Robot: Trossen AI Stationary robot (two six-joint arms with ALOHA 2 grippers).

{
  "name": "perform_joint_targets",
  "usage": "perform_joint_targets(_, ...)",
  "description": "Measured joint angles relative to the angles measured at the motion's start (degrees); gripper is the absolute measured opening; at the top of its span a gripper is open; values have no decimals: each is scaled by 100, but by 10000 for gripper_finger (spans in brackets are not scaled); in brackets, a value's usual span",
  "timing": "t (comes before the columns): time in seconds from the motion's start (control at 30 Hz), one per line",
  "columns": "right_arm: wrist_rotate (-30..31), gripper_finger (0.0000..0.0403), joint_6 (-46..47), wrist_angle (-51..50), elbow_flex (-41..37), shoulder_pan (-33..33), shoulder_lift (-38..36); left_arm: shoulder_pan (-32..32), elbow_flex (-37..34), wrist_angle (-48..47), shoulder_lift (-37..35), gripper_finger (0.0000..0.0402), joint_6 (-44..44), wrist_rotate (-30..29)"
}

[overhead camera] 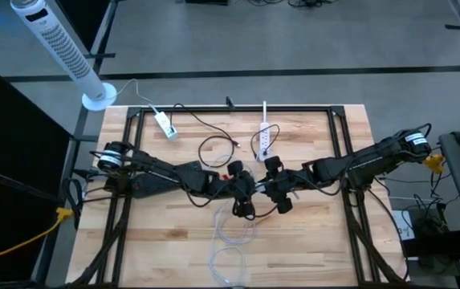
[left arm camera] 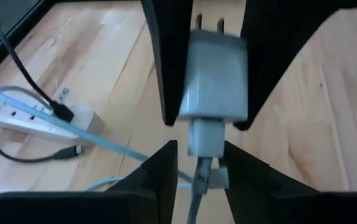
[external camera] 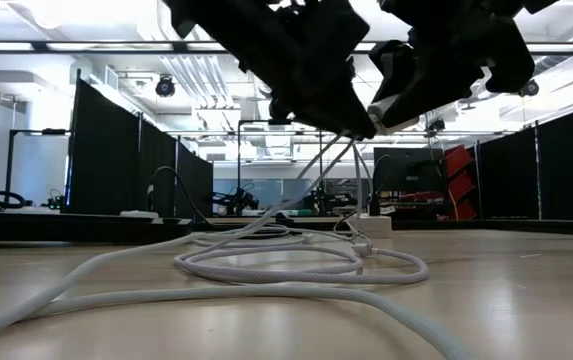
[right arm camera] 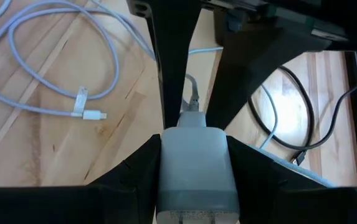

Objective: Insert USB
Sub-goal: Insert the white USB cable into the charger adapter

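Right gripper (right arm camera: 194, 165) clamps the white charger (right arm camera: 197, 171); left gripper (left arm camera: 197, 165) pinches the USB plug (left arm camera: 204, 138) at its port, seating hidden.

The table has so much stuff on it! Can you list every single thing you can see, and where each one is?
Wooden slatted table: one, light wood, under everything.
White wall charger block: one, held in the air between both grippers, a cable plugged into its end.
White coiled USB cable: one, looped on the near middle of the table.
White power strip: one, far middle.
Small white adapter with cord: one, far left.
Thin black cables: two, looped beside the power strip.
White tower fan: one, on the floor past the far left corner.
Left gripper: shut on the USB plug at the charger's port.
Right gripper: shut on the charger.
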Motion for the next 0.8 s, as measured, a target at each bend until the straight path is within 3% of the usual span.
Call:
perform_joint_targets(0.17, -7, 141, 3, -17, 0, 0, 0, 62, 28, -93, 31, 77, -55, 371)
perform_joint_targets(0.4, -49, 141, 3, -15, 0, 0, 0, 61, 74, -301, 31, 28, -46, 398)
perform_joint_targets(0.8, -81, 141, 5, 100, 0, 2, 137, 66, 83, -323, 48, 2, 79, 470)
